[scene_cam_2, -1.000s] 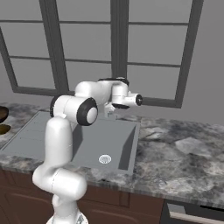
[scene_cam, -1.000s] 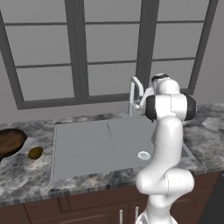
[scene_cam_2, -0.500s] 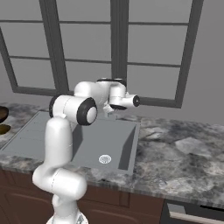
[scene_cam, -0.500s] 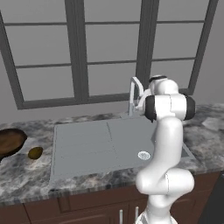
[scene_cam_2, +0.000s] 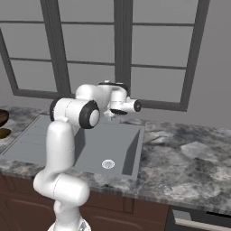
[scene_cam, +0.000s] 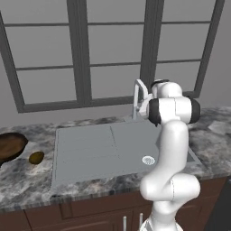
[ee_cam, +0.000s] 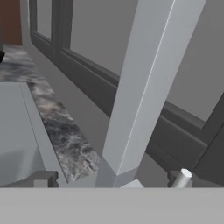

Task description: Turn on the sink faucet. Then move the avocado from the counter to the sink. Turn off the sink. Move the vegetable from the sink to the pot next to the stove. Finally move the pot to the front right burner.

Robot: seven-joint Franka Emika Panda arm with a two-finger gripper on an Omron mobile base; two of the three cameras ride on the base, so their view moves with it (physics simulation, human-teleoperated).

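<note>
The grey marbled counter carries a wide grey sink below the window. The faucet rises at the sink's back edge, and the gripper is close against it, its fingers parted. A brown bowl sits left of the sink, with the avocado just beside it on the counter.

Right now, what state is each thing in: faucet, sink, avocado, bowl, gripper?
Faucet: upright at the back of the sink, no water seen running.
Sink: basin empty, drain uncovered.
Avocado: on the counter left of the sink, not yet moved.
Bowl: on the counter, just behind the avocado.
Gripper: up against the faucet behind the arm's wrist; open.
</note>
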